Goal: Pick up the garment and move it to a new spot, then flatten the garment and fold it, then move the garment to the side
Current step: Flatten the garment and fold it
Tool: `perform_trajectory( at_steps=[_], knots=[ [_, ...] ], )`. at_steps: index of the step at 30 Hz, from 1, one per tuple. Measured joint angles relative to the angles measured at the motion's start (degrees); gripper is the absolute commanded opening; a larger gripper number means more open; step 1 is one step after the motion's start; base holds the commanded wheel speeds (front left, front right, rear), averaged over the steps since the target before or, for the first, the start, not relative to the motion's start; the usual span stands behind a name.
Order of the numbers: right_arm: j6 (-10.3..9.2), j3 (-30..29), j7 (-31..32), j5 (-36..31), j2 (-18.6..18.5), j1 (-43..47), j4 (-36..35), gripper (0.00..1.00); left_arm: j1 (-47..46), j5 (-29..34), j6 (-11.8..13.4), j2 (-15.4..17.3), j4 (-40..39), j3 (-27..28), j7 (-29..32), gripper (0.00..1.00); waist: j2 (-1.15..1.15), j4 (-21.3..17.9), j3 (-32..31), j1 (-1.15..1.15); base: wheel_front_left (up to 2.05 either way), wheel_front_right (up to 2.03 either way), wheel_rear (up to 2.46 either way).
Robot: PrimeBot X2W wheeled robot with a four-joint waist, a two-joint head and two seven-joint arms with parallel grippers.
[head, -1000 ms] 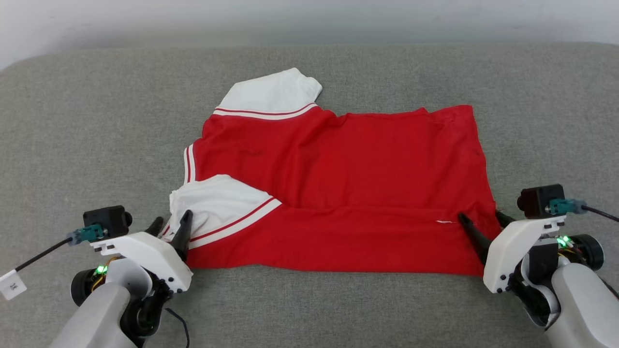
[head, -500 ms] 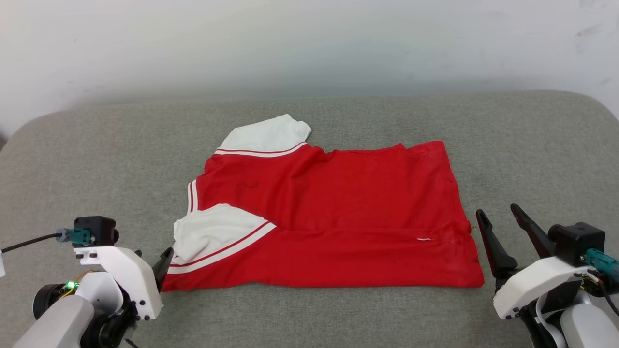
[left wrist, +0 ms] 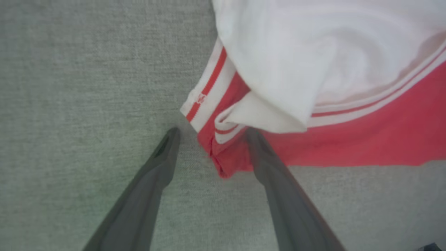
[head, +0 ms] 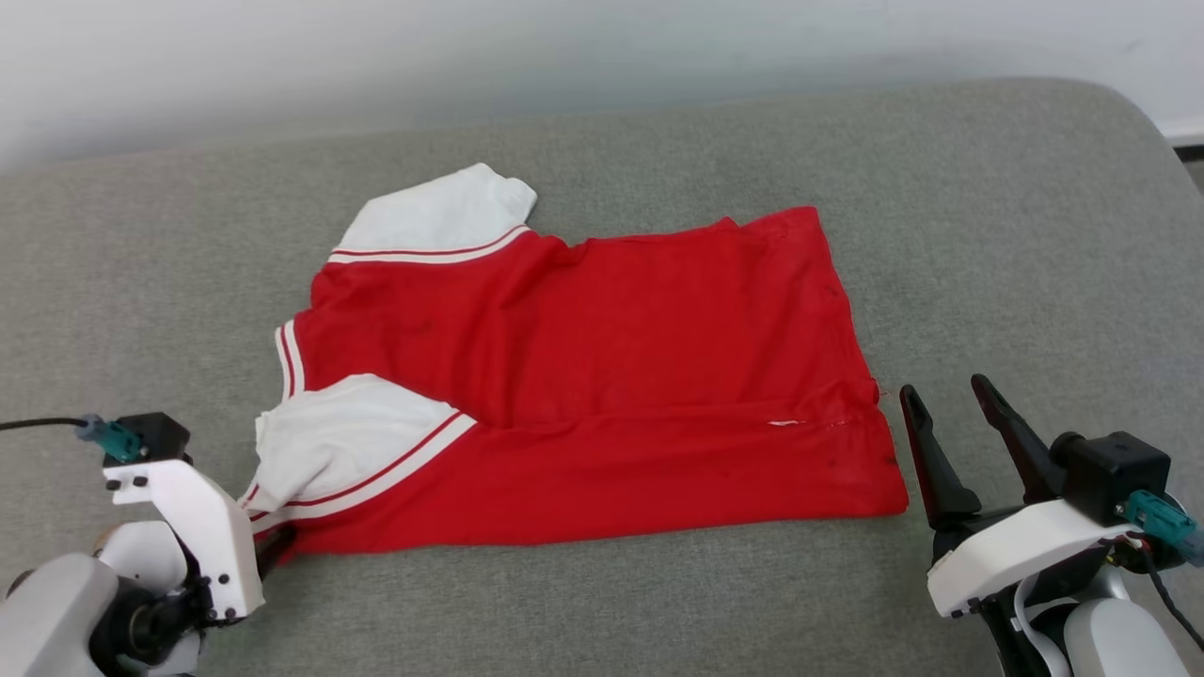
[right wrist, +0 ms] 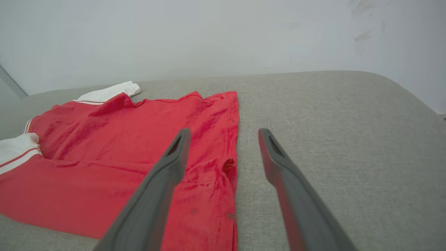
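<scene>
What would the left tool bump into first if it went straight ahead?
Most likely the red jersey: its striped corner lies between the fingertips of the open left tool, with the white sleeve just beyond.

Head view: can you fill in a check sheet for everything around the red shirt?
Surface: grey cushion, soft cloth top.
Job's things: red shirt lies spread out, near edge folded over, one white sleeve on top.
Clutter: nothing seen.
Hands: left hand open, shirt corner between its fingers; right hand open, beside the shirt, apart from it.
Cables: left cable and right cable, both black.
Surroundings: pale wall behind.
</scene>
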Motion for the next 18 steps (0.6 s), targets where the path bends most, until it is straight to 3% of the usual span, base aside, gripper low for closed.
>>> perform_trajectory(
  at_steps=[1,2,3,10,13,18],
  knots=[
    [0.00,-0.11,0.02,-0.07,0.11,0.00,-0.10,1.00,-0.39,-0.27,-0.03,-0.18,0.40,0.05,0.46,0.74,0.00,-0.36,0.51,0.00,0.00,0.00,0.00],
    [0.00,-0.09,0.07,-0.07,0.24,0.00,-0.15,1.00,-0.54,-0.92,-0.09,-0.25,0.92,0.33,0.82,0.30,0.00,-0.77,0.90,0.00,0.00,0.00,0.00],
    [0.00,-0.09,0.07,-0.11,0.35,0.01,-0.22,1.00,-0.69,-1.45,-0.33,-0.38,1.30,0.43,1.09,0.00,0.00,-1.15,1.19,0.00,0.00,0.00,0.00],
    [0.00,-1.25,2.23,0.63,-0.10,0.32,-0.30,1.00,-0.85,-2.58,-2.02,-2.50,2.90,0.87,-0.58,0.00,0.00,-1.49,0.58,-0.01,0.00,0.00,0.00],
    [0.01,-2.52,7.08,2.90,-0.59,0.67,0.88,1.00,-0.54,-2.99,-2.68,-3.50,3.21,1.21,-2.49,0.00,0.00,-0.70,-0.31,0.00,0.00,0.00,0.00],
    [-0.01,-4.61,20.81,6.64,-2.53,1.03,4.46,1.00,0.86,-2.50,-2.85,-3.99,0.81,1.69,-5.79,0.00,0.00,1.02,-1.51,0.00,0.00,0.00,0.00]
  ],
)
